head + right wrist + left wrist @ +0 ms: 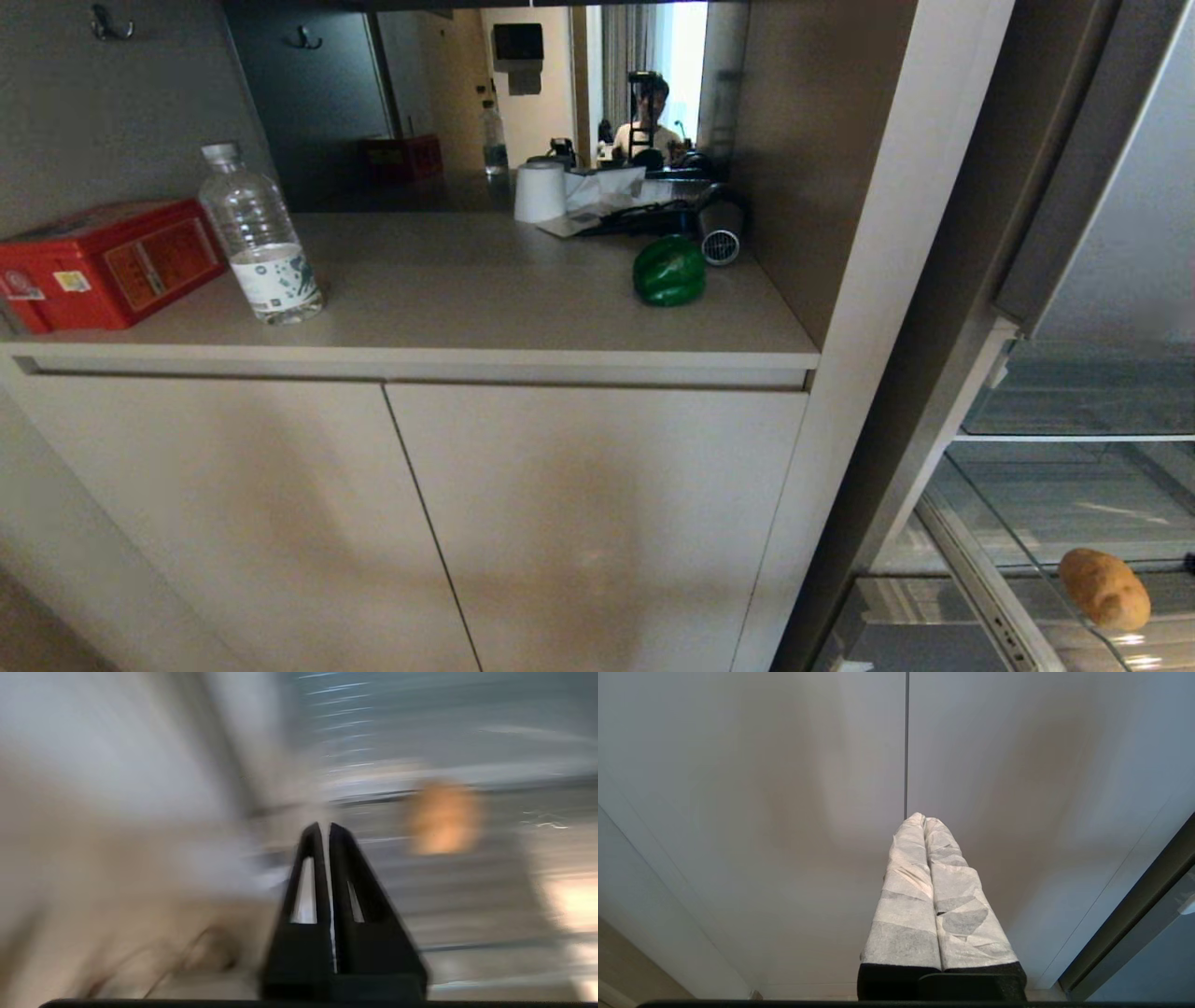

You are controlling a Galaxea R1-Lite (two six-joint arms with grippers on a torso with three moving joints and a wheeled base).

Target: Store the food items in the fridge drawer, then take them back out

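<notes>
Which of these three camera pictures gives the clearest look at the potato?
The head view: the potato lies sharp and whole in the see-through fridge drawer at the lower right. The right wrist view catches it only as an orange-tan smear beyond the shut right gripper. The left wrist view shows none of it.

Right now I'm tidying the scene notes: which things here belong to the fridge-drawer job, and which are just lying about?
Job:
- potato, in the fridge drawer
- green bell pepper, on the counter

Lying about:
- water bottle
- red box
- white cup
- hair dryer
</notes>
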